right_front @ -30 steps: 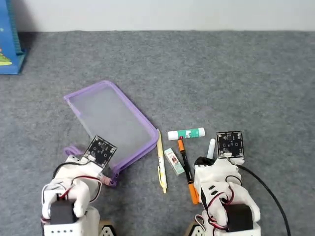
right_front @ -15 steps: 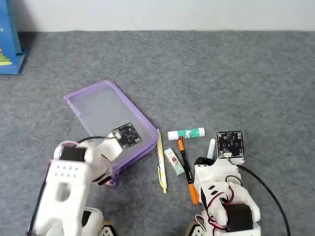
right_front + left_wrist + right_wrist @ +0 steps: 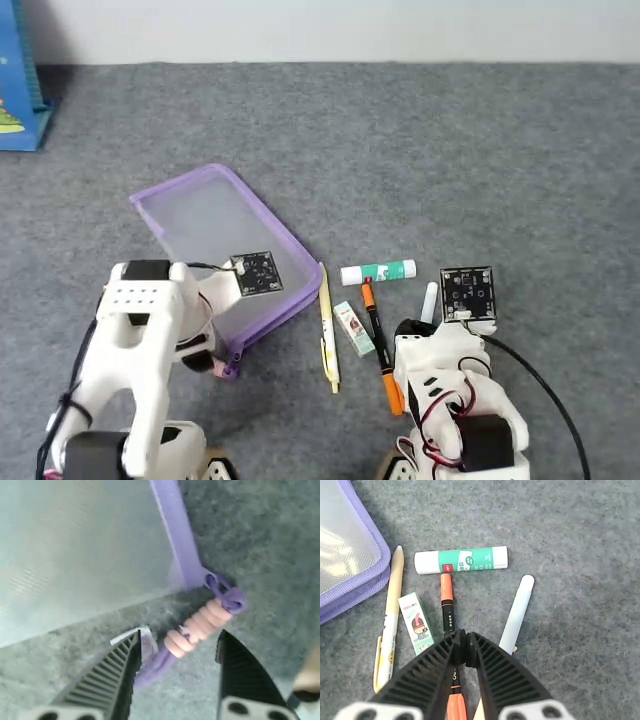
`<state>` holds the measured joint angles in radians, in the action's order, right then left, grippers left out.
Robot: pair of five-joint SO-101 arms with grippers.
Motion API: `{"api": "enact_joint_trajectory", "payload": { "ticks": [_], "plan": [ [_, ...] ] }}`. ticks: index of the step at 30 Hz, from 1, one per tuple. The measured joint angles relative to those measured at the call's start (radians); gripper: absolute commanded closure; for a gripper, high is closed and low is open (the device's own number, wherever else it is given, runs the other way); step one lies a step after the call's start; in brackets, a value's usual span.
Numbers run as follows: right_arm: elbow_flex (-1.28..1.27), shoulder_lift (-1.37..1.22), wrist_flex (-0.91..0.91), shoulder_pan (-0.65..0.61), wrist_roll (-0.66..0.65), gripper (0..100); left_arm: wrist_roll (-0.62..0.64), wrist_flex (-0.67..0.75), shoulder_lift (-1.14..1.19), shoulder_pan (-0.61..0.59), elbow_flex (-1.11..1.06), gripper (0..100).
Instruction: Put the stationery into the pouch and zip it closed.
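Observation:
A translucent pouch [image 3: 225,240] with purple edging lies flat left of centre. In the left wrist view my left gripper [image 3: 177,642] is open, its fingers on either side of the pouch's pink beaded zipper pull [image 3: 197,625] at the near corner. Right of the pouch lie a yellow pen [image 3: 328,330], a small eraser box [image 3: 354,328], an orange marker [image 3: 380,345], a green-and-white glue stick [image 3: 378,271] and a white pen [image 3: 429,300]. My right gripper [image 3: 465,647] is shut and empty, just above the orange marker [image 3: 447,605].
A blue box [image 3: 18,80] stands at the far left back corner. Grey carpet covers the table, with a white wall along the back. The left arm [image 3: 150,310] reaches over the pouch's near corner.
The left arm has come down and swung forward and to the right over the pouch's near corner. The right arm and the stationery have not moved.

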<state>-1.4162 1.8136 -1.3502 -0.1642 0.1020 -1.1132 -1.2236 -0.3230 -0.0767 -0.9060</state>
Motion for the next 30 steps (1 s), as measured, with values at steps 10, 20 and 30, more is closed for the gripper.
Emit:
{"api": "enact_joint_trajectory", "payload": {
  "ticks": [10, 20, 30],
  "plan": [
    [0.000, 0.000, 0.000, 0.000, 0.000, 99.1, 0.000, 0.078, 0.052, 0.051, -0.017, 85],
    [0.000, 0.000, 0.000, 0.000, 0.000, 99.1, -0.008, -0.043, 0.052, 0.094, -0.011, 84],
    [0.000, 0.000, 0.000, 0.000, 0.000, 99.1, -0.107, -0.178, 0.072, 0.107, 0.002, 84]
  ]
}}
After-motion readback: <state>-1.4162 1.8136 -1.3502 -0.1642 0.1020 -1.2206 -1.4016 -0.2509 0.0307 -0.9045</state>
